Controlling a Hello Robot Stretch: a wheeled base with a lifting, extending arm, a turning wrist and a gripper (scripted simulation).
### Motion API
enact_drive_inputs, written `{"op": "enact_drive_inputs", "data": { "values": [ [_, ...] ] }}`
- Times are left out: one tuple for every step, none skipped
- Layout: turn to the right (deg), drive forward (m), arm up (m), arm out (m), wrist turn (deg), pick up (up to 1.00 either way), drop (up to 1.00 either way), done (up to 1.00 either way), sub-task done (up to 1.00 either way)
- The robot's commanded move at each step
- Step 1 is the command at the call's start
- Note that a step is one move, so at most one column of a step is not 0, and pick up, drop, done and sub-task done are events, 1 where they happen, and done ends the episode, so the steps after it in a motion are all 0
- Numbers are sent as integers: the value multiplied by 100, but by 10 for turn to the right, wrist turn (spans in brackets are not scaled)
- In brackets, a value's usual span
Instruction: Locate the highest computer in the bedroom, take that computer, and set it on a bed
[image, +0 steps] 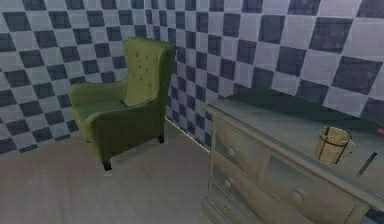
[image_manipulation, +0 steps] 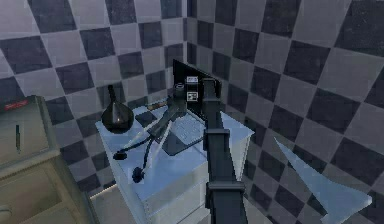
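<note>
Judging by the pale blue tabletop (image_manipulation: 165, 182) under your jaws, you're at the grasp step. The dark upright slab (image_manipulation: 190, 70) just behind them is likely the computer. Can't tell whether they hold anything; next, secure it and lift clear.

Dim, even indoor light in both views: in the forward view the green armchair (image: 125, 95) is paler on backrest and arms and darker along its lower front, with a soft shadow on the floor (image: 70, 185) beneath, while in the arm side view the pale tabletop (image_manipulation: 180, 172) at lower centre is brightest and the checkered wall (image_manipulation: 300, 80) at upper right is dimmer.
</note>
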Motion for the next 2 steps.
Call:
{"op": "enact_drive_inputs", "data": {
  "values": [
    [0,0,0,0,450,0,0,0,0],
    [0,0,0,0,450,0,0,0,0]
  ]
}}
